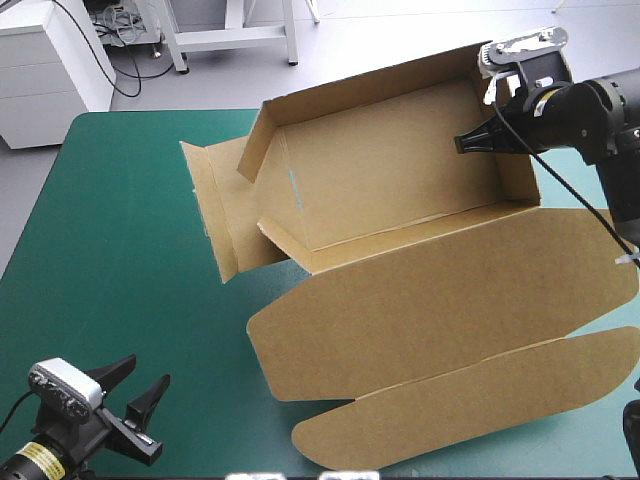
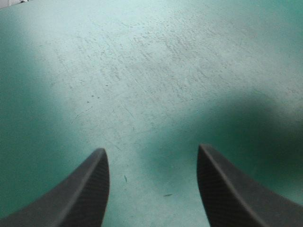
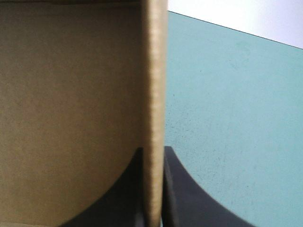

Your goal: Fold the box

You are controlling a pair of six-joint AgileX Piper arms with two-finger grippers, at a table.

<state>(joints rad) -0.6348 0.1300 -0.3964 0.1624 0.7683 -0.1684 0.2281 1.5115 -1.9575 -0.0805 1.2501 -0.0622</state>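
Observation:
The brown box [image 1: 390, 170] stands as an open tray at the table's far right, its walls raised and its long lid [image 1: 440, 310] lying flat toward the near edge. One end flap [image 1: 225, 200] lies folded out on the left side. My right gripper [image 1: 478, 140] is at the tray's right wall, shut on the box. In the right wrist view that wall's edge [image 3: 154, 118] runs straight up between the two black fingers [image 3: 182, 189]. My left gripper [image 1: 135, 385] hovers open at the table's near left corner, over bare teal-green cover [image 2: 151, 94], far from the box.
A white cabinet [image 1: 45, 60] and a white frame's legs [image 1: 230, 35] stand beyond the table's far edge. Bare cover [image 1: 110, 240] stretches along the table's left side between my left gripper and the box.

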